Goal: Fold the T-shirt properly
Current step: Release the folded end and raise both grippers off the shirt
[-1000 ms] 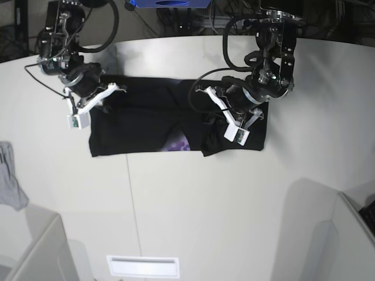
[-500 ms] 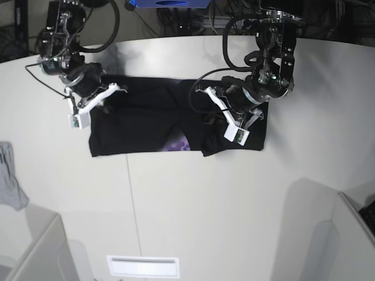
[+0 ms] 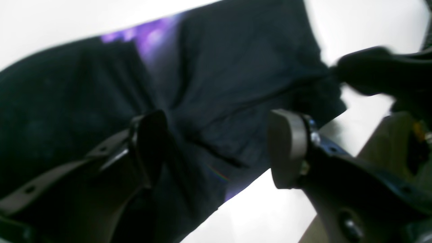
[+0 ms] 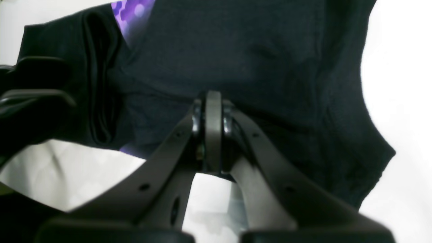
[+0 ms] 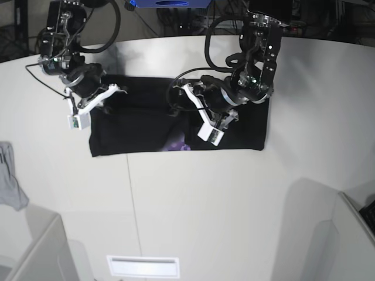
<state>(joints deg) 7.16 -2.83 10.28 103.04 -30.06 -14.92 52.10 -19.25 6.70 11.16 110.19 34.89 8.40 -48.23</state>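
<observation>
The black T-shirt [image 5: 140, 120] lies spread across the white table [image 5: 193, 199], and a bit of purple print [image 5: 177, 144] peeks out at its front edge. My left gripper [image 5: 187, 99] hovers over the shirt's middle. In the left wrist view this gripper [image 3: 219, 148] is open, with only the shirt [image 3: 229, 77] below and nothing between the fingers. My right gripper [image 5: 117, 89] sits at the shirt's back left edge. In the right wrist view it [image 4: 213, 101] is shut, pinching the cloth [image 4: 270, 50], and creases run out from the tips.
A small grey cloth scrap [image 5: 10, 184] hangs at the table's left edge. A white slotted plate [image 5: 143, 266] lies near the front. Pale panels rise at the front left [image 5: 35, 252] and front right [image 5: 316, 234]. Cables and dark gear sit behind the table.
My left gripper opened and let go of the shirt's right part, which now lies flatter. The left arm moved toward the shirt's middle. The right arm stayed put.
</observation>
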